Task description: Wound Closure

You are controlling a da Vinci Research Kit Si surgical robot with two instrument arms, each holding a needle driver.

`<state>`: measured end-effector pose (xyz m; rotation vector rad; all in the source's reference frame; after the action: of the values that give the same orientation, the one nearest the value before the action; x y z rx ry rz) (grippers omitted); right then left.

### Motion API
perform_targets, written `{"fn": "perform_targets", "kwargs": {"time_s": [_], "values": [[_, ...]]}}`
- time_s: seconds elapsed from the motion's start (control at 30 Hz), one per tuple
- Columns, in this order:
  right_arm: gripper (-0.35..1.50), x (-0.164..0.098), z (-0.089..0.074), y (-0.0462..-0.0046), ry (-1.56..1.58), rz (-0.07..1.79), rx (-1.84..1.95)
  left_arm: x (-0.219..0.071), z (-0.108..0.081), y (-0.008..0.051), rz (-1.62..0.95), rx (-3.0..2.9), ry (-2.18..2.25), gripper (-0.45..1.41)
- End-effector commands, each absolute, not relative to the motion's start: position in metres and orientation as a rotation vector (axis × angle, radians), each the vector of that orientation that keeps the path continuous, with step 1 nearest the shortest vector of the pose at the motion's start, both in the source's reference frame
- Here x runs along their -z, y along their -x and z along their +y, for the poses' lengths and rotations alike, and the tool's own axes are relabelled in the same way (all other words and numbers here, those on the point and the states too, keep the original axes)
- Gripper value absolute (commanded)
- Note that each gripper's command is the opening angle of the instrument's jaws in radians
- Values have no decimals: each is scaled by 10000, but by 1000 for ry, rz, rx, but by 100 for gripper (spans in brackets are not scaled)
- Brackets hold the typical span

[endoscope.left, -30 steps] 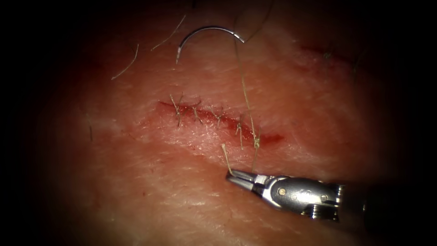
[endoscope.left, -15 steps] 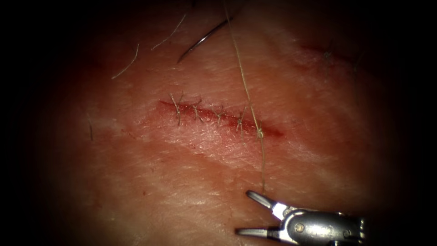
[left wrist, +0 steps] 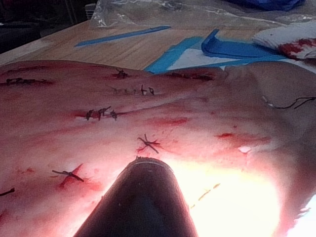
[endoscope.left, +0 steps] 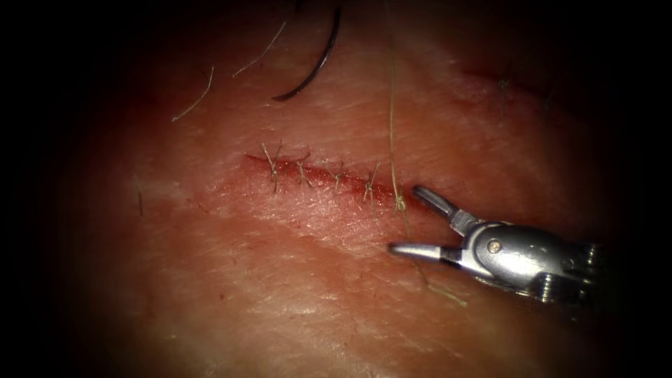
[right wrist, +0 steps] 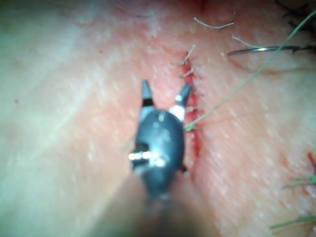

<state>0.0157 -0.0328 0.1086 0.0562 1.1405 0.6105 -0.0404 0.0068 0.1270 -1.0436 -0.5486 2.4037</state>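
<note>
Right claw (endoscope.left: 420, 220), silver wristed needle driver: one; jaws spread wide, holding nothing. Upper jaw tip lies at the right end of the cut, just beside the newest knot; lower jaw tip hangs over bare tissue below the cut. Same claw in the right wrist view (right wrist: 164, 96), jaws likewise parted, both on the left side of the cut line.

Left claw: state cannot be told; its dark shaft (left wrist: 140, 202) alone appears in the left wrist view.

Pink pork-belly tissue (endoscope.left: 280, 294): one piece, with wide bare room below and left of the cut.

Red slanting cut (endoscope.left: 329, 178): one, crossed by four trimmed stitches plus a fifth knot (endoscope.left: 400, 204) at its right end.

Thin tan thread (endoscope.left: 392, 105): one taut strand rising from that knot out of the upper edge; a loose tail (endoscope.left: 444, 294) trails below the claw.

Dark curved steel needle (endoscope.left: 315, 66): one, hanging from its thread well above the cut, tail end raised off the tissue, not in the tissue, held by neither tool.

Loose cut thread ends (endoscope.left: 260, 50): two, near the upper left.

Change since half a second ago: claw has risen from the lower edge to the knot; needle has swung steeper; thread has shifted rightward.

Wooden bench (left wrist: 123, 47): blue strips lying on it.
</note>
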Motion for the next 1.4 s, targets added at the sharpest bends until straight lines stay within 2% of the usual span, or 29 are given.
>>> {"fn": "perform_targets", "kwargs": {"time_s": [0.03, 0.57, 1.07, 1.4], "values": [[141, -1106, -322, -170, -62, 1131, -646, -1272, 72, 409, -542, -2409, 1048, -45], [148, -1182, -290, -171, -133, 1068, -863, -1248, 59, 410, -542, -2418, 1079, -45], [148, -1198, -300, -208, -203, 1088, -844, -1219, 49, 430, -542, -2421, 1118, -45], [138, -1205, -299, -216, -216, 1094, -833, -1210, 43, 433, -542, -2424, 1131, -45]]}}
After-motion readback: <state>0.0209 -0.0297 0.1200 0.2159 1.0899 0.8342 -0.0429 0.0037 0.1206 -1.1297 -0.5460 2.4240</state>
